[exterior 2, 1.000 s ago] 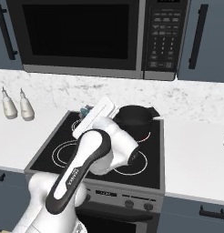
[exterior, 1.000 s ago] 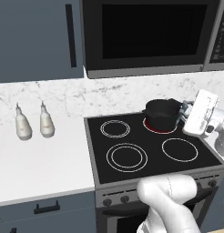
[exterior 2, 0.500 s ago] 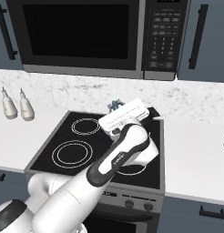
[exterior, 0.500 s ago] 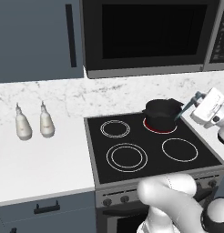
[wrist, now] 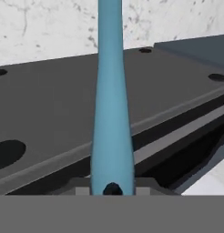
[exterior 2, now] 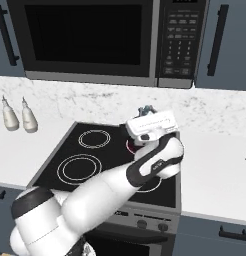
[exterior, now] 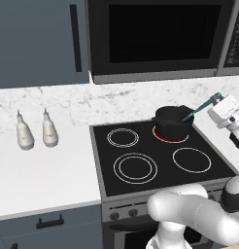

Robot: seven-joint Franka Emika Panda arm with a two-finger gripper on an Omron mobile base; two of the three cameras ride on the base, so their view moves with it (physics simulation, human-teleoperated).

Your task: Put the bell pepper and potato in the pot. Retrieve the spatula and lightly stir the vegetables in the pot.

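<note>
While your gripper is clamped tight on one spatula, you've got one pot, four burner rings, two white bottles.

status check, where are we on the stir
Gripper shut on spatula. Spatula angled down into pot on lit back burner. Nothing in the way.

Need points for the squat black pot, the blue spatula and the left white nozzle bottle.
Squat round black pot [exterior: 171,121]: left base view, on its front wall.
Blue spatula with thin light-blue handle [wrist: 112,113]: hand view, mid-handle.
Left white bottle with thin nozzle [exterior: 25,134]: left base view, on its body.
</note>
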